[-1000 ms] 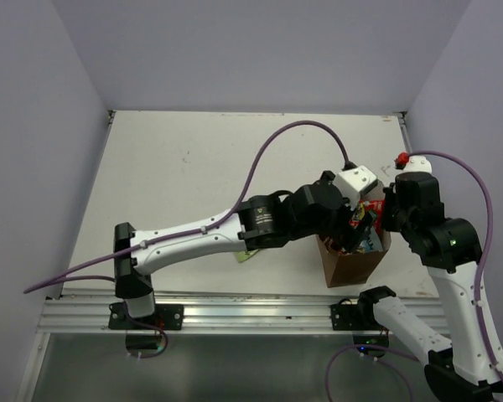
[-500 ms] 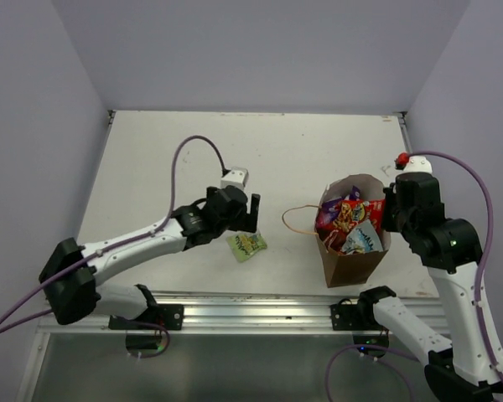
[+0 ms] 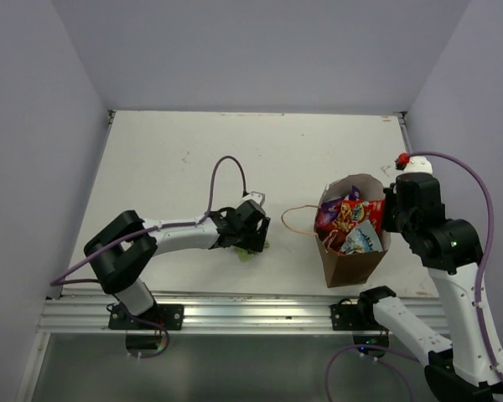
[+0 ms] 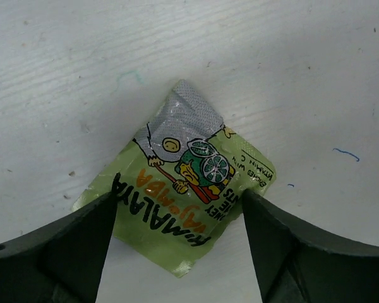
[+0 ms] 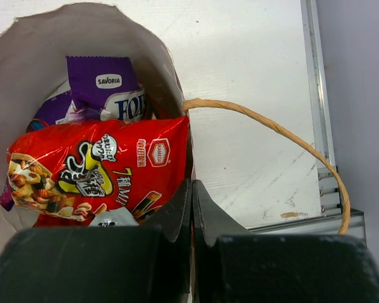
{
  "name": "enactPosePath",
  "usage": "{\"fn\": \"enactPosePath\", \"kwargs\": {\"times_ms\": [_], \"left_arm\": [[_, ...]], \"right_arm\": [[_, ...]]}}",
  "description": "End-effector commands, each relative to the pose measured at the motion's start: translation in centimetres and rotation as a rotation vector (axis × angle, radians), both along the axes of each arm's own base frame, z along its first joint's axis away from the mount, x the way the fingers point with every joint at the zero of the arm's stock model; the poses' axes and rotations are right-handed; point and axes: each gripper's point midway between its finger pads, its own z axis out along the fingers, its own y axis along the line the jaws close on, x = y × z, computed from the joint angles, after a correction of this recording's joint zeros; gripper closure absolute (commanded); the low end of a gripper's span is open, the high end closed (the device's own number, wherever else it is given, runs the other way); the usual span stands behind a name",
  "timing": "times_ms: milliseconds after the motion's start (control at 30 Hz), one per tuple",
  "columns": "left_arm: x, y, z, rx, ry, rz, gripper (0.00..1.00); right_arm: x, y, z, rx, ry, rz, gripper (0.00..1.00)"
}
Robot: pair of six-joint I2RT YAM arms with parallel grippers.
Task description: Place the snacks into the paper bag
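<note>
While held low with the left gripper (image 4: 177, 211) spread wide, brackets a small green shiny foil packet (image 4: 189, 189) lying flat on the white table (image 4: 290, 76), one finger at each edge, not pinched. At the right gripper (image 5: 191, 202), clamped shut on the near wall of the upright brown kraft paper bag (image 5: 25, 50). Inside, a red printed snack packet (image 5: 101, 170) before a purple packet (image 5: 104, 85). Outside the rim, a thin tan loop handle (image 5: 271, 129) arching. Stands well right of that lone packet.

A scuffed white table (image 3: 176, 159) meets pale lilac walls (image 3: 260, 50).
</note>
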Motion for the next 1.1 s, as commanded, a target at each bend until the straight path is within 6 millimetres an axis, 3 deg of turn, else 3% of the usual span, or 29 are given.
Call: {"fn": "enactPosePath", "kwargs": {"times_ms": [0, 67, 100, 167, 233, 267, 300, 367, 400, 433, 500, 533, 600, 667, 700, 733, 800, 833, 933, 1033, 1067], "left_arm": [[-0.2, -1.6, -0.7, -0.039, 0.019, -0.019, 0.22], [-0.3, -2.0, -0.6, -0.016, 0.01, -0.026, 0.47], [-0.3, -1.8, -0.5, 0.008, 0.004, -0.026, 0.73], [0.1, -2.6, 0.5, 0.019, -0.024, -0.034, 1.0], [0.3, -2.6, 1.7, 0.055, -0.059, -0.039, 1.0], [1.0, -3.6, 3.6, 0.037, -0.098, -0.038, 1.0], [1.4, -3.2, 4.8, 0.065, -0.136, -0.023, 1.0], [2.6, -4.8, 10.3, -0.009, -0.23, -0.006, 1.0], [3.0, -4.6, 13.2, -0.033, -0.275, 0.015, 1.0], [3.9, -5.6, 17.3, -0.107, -0.333, 0.031, 1.0], [4.8, -5.9, 22.5, -0.179, -0.422, 0.05, 1.0], [5.0, -6.4, 27.0, -0.259, -0.483, 0.058, 1.0], [5.0, -6.7, 29.4, -0.275, -0.509, 0.039, 1.0], [5.3, -7.6, 29.6, -0.263, -0.495, 0.02, 1.0], [4.8, -8.2, 28.6, -0.264, -0.464, -0.011, 1.0], [4.2, -8.6, 25.5, -0.23, -0.413, -0.044, 1.0], [2.5, -10.3, 22.2, -0.265, -0.315, -0.132, 1.0], [1.4, -10.2, 18.2, -0.217, -0.248, -0.168, 1.0], [-1.5, -10.6, 11.7, -0.146, -0.117, -0.24, 1.0], [-3.2, -10.7, 8.0, -0.112, -0.041, -0.273, 1.0], [-3.2, -11.4, 8.1, -0.137, -0.05, -0.292, 1.0]], "right_arm": [[0.5, 0.4, 0.4, 0.009, -0.025, 0.018, 1.0], [0.6, 0.4, 0.4, 0.009, -0.024, 0.022, 1.0], [0.6, 0.4, 0.3, 0.01, -0.022, 0.021, 1.0], [0.7, 0.5, 0.2, 0.009, -0.021, 0.023, 1.0], [0.7, 0.5, 0.2, 0.009, -0.02, 0.023, 1.0], [0.8, 0.5, 0.2, 0.009, -0.02, 0.025, 1.0], [0.8, 0.5, 0.2, 0.009, -0.019, 0.025, 1.0], [0.8, 0.4, 0.3, 0.004, -0.021, 0.022, 1.0], [0.8, 0.4, 0.4, 0.005, -0.023, 0.021, 1.0], [0.8, 0.4, 0.4, 0.003, -0.023, 0.021, 1.0], [0.8, 0.4, 0.3, 0.005, -0.02, 0.021, 1.0], [0.7, 0.4, 0.3, 0.003, -0.021, 0.021, 1.0], [0.8, 0.4, 0.4, 0.005, -0.023, 0.021, 1.0], [0.8, 0.4, 0.4, 0.006, -0.025, 0.021, 1.0], [0.8, 0.4, 0.3, 0.004, -0.022, 0.022, 1.0], [0.9, 0.5, 0.3, 0.005, -0.021, 0.021, 1.0], [0.9, 0.4, 0.3, 0.005, -0.024, 0.02, 1.0], [0.8, 0.4, 0.4, 0.007, -0.027, 0.021, 1.0], [0.7, 0.3, 0.4, 0.004, -0.026, 0.019, 1.0], [0.6, 0.4, 0.4, 0.009, -0.026, 0.019, 1.0], [0.5, 0.3, 0.4, 0.008, -0.025, 0.017, 1.0]]}}
